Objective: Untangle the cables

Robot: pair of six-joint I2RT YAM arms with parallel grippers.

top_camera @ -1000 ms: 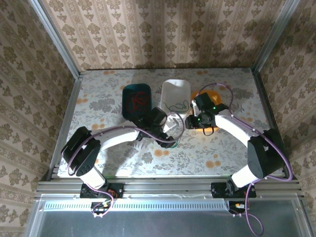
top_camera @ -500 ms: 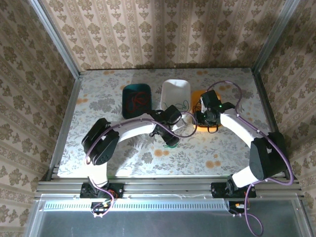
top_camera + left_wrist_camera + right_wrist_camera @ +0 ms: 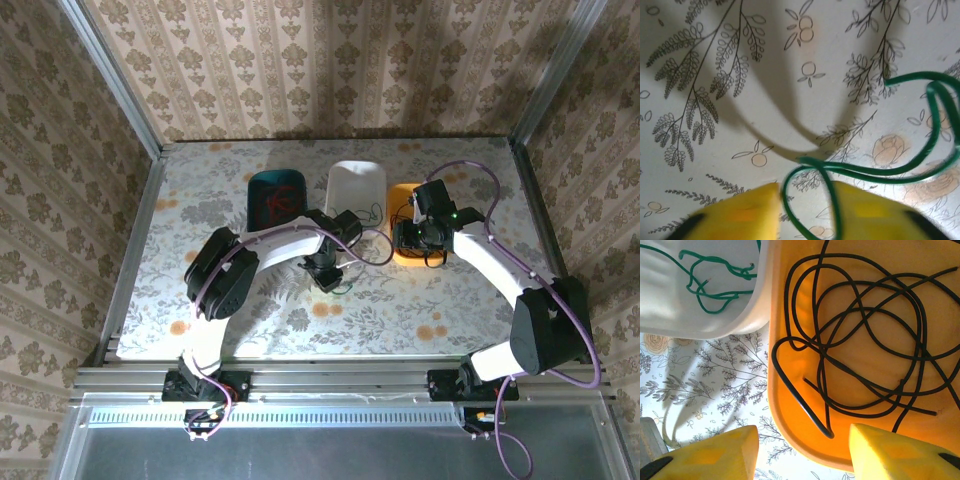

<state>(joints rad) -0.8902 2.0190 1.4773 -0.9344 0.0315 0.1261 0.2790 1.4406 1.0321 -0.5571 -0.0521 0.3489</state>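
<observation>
Left arm had folded its elbow in toward 3 o'clock since a sec ago, and the right gripper (image 3: 804, 440) had gone toward 12 o'clock, over the orange tray (image 3: 795, 427); the left gripper (image 3: 805, 189) sat low on the table (image 3: 790, 65), fingers drawn narrow w/ a loop of the green cable (image 3: 880, 172) btw them; whether it really pinched, I could not tell.

To do it well, I judged: close on one strand only, lift slowly, let the coil at 3 o'clock fall free.

R fingers were spread, holding nothing; black cables (image 3: 860, 325) lay knotted in the orange tray, other green cables (image 3: 710, 260) in the white tray (image 3: 670, 305), red cables (image 3: 277, 205) in the teal tray (image 3: 252, 195); the white tray's wall at 12 o'clock could catch a rising cable.
</observation>
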